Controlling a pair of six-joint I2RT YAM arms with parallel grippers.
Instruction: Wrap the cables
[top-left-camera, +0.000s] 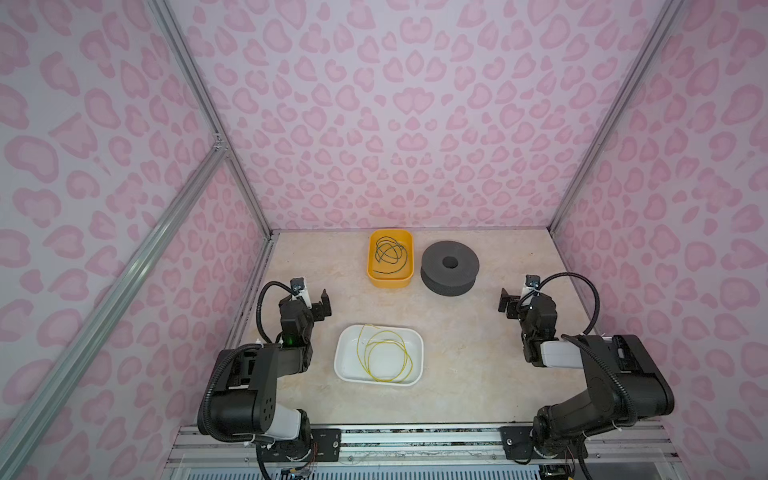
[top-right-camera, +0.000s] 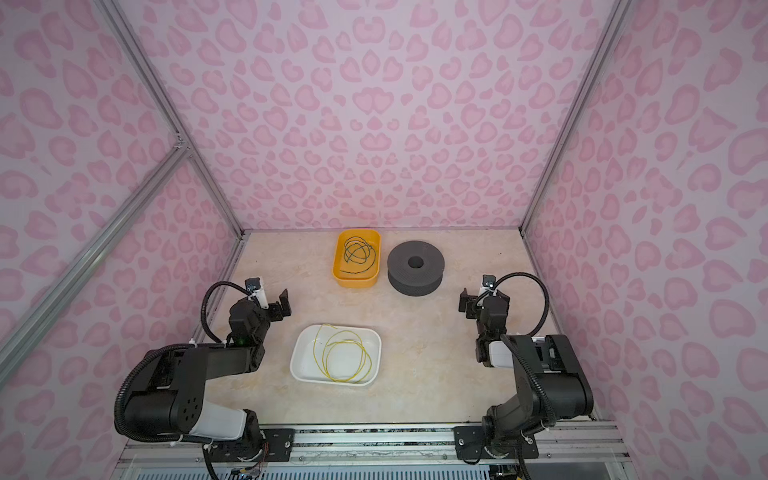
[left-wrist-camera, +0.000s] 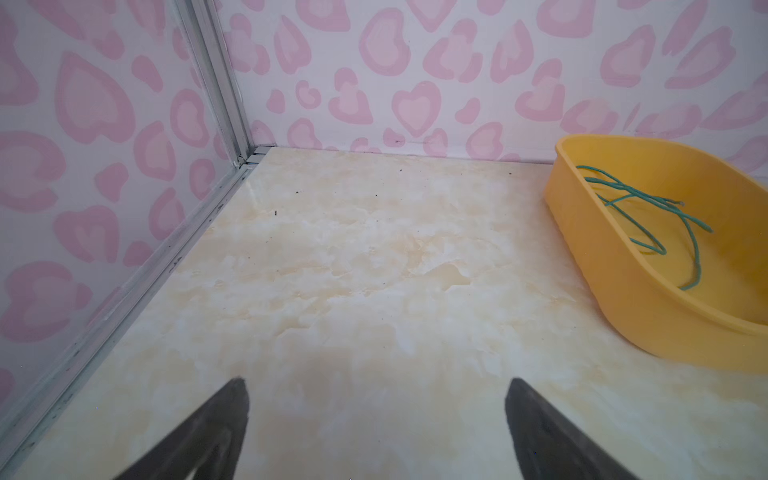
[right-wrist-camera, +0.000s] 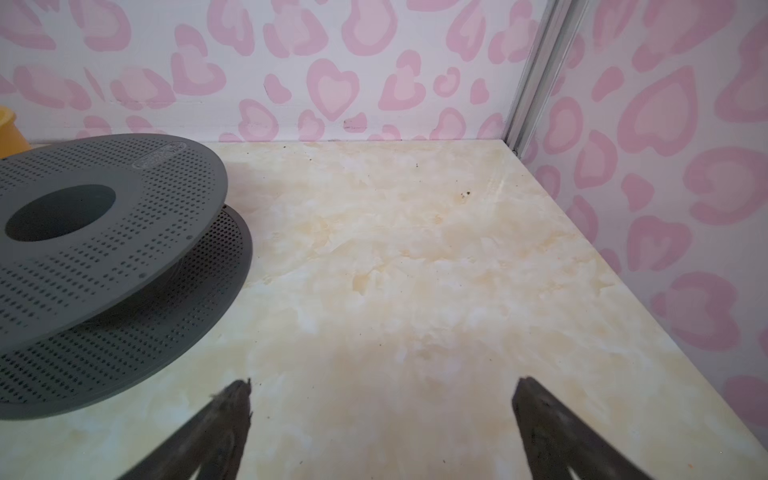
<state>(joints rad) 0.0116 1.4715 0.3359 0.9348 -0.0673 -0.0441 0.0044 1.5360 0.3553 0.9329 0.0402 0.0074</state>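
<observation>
The yellow cable (top-left-camera: 384, 341) (top-right-camera: 345, 341) lies in loose loops inside a white tray (top-left-camera: 345, 361) (top-right-camera: 303, 361) near the table's front. The dark green cable (top-left-camera: 390, 251) (top-right-camera: 358, 251) (left-wrist-camera: 648, 208) curls inside a yellow bin (top-left-camera: 390, 282) (top-right-camera: 356, 281) (left-wrist-camera: 648, 316) at the back. My left gripper (top-left-camera: 327, 303) (top-right-camera: 284, 302) (left-wrist-camera: 376, 386) hovers open over bare table, left of both containers. My right gripper (top-left-camera: 503, 303) (top-right-camera: 463, 302) (right-wrist-camera: 382, 386) is open too, right of a grey spool. Neither holds anything.
The grey perforated spool (top-left-camera: 432, 259) (top-right-camera: 399, 262) (right-wrist-camera: 124, 232) stands right of the yellow bin. Pink-patterned walls with aluminium posts (left-wrist-camera: 216, 83) (right-wrist-camera: 536, 75) close in three sides. Marbled table (top-left-camera: 457, 353) stretches between tray and right arm.
</observation>
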